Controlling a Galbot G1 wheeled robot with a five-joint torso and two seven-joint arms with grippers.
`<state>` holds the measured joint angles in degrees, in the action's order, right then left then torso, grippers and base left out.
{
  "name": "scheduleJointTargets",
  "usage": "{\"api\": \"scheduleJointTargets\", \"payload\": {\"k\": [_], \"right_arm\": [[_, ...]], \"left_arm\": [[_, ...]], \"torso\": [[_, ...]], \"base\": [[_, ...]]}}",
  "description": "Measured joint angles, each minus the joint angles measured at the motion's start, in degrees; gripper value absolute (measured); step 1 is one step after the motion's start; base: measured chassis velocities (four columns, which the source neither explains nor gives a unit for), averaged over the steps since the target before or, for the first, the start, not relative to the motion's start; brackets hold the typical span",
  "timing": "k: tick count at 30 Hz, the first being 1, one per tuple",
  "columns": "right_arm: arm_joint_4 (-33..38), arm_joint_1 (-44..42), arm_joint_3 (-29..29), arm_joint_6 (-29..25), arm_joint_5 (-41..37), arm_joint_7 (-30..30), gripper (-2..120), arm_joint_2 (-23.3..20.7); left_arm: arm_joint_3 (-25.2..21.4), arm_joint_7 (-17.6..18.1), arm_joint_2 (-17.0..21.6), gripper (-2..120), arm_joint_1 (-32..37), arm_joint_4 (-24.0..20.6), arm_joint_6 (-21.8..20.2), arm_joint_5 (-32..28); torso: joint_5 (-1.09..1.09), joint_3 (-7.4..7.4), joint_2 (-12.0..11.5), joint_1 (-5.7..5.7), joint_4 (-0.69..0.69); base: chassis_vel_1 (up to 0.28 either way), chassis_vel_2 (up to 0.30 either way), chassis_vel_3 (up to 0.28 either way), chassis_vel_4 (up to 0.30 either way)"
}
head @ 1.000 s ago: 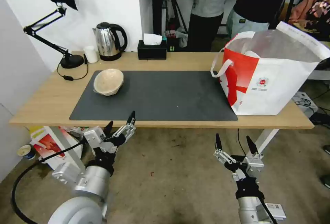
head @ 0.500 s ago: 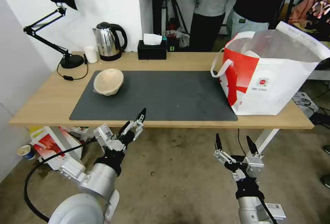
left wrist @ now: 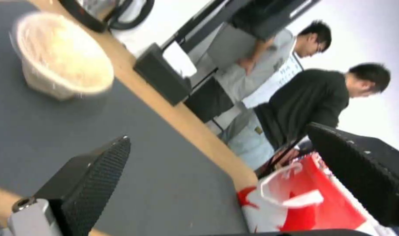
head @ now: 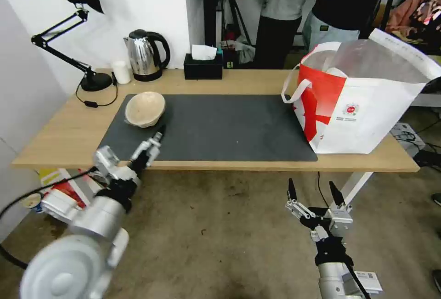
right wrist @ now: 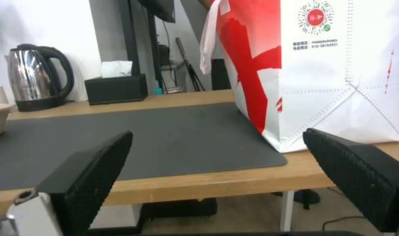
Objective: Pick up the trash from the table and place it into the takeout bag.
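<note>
Long light-wood desk [head: 55, 145] carrying a dark grey mat [head: 220, 129]; beige fibre bowl [head: 144, 109] just beyond the left jaws, red-and-white bag [head: 363, 101] beyond the right jaws.

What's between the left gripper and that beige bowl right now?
Nothing visible. The left gripper, open, hovers over the mat's near edge, and bare mat separates it from the beige fibre bowl. The right gripper waits open below the table.

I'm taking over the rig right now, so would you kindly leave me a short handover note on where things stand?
Left gripper: open, empty, over the table's near edge, short of the beige fibre bowl.
Right gripper: open, empty, parked low in front of the table.
Takeout bag: upright at the table's right end.
Done: nothing gripped.
Left: grasp the bowl and place it in the bag.
</note>
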<state>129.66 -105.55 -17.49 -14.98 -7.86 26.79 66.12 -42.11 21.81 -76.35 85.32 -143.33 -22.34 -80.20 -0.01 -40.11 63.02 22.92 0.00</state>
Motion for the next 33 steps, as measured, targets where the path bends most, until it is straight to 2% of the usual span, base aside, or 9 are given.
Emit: {"api": "scheduleJointTargets", "payload": {"k": [10, 13, 14, 17, 18, 21, 23, 33], "right_arm": [[0.0, 0.0, 0.0, 0.0, 0.0, 0.0, 100, 0.0], [0.0, 0.0, 0.0, 0.0, 0.0, 0.0, 100, 0.0], [0.0, 0.0, 0.0, 0.0, 0.0, 0.0, 100, 0.0], [0.0, 0.0, 0.0, 0.0, 0.0, 0.0, 100, 0.0], [0.0, 0.01, -0.01, 0.0, 0.0, 0.0, 100, -0.01], [0.0, -0.01, 0.0, 0.0, 0.0, 0.0, 100, 0.0], [0.0, 0.0, 0.0, 0.0, 0.0, 0.0, 100, 0.0], [0.0, 0.0, 0.0, 0.0, 0.0, 0.0, 100, 0.0]], "left_arm": [[-2.47, 1.37, 1.23, 100, -1.21, 0.07, -0.14, -3.4], [-8.69, 3.33, 3.07, 100, -2.62, 0.31, -0.22, -9.95], [-8.69, 3.33, 3.07, 100, -2.62, 0.31, -0.22, -9.95], [-13.59, 4.85, 4.52, 100, -3.73, 0.53, -0.28, -15.15], [-14.26, 6.62, 5.48, 100, -4.66, 1.62, -0.88, -17.17], [-14.6, 7.86, 6.41, 100, -5.82, 2.53, -1.28, -18.52], [-14.22, 11.22, 8.93, 100, -9.03, 5.23, -2.36, -21.6], [-12.2, 12.9, 12.64, 100, -13.65, 10.56, -3.63, -24.72]], "torso": [[0.0, 0.0, 0.0, 0.0, 0.0], [0.01, 0.0, 0.0, 0.0, 0.0], [0.01, 0.0, 0.0, 0.0, 0.0], [0.02, 0.0, 0.0, 0.0, 0.01], [0.0, 0.0, 0.0, -0.01, 0.06], [0.01, 0.0, 0.0, 0.0, 0.02], [0.0, 0.0, 0.0, 0.0, -0.01], [0.01, 0.0, 0.0, 0.0, 0.01]], "base": [[0.0, 0.0, 0.0, 0.0], [0.0, 0.0, 0.0, 0.0], [0.0, 0.0, 0.0, 0.0], [0.0, 0.0, 0.0, 0.0], [0.0, 0.0, 0.0, 0.0], [0.0, 0.0, 0.0, 0.0], [0.0, 0.0, 0.0, 0.0], [0.0, 0.0, 0.0, 0.0]]}}
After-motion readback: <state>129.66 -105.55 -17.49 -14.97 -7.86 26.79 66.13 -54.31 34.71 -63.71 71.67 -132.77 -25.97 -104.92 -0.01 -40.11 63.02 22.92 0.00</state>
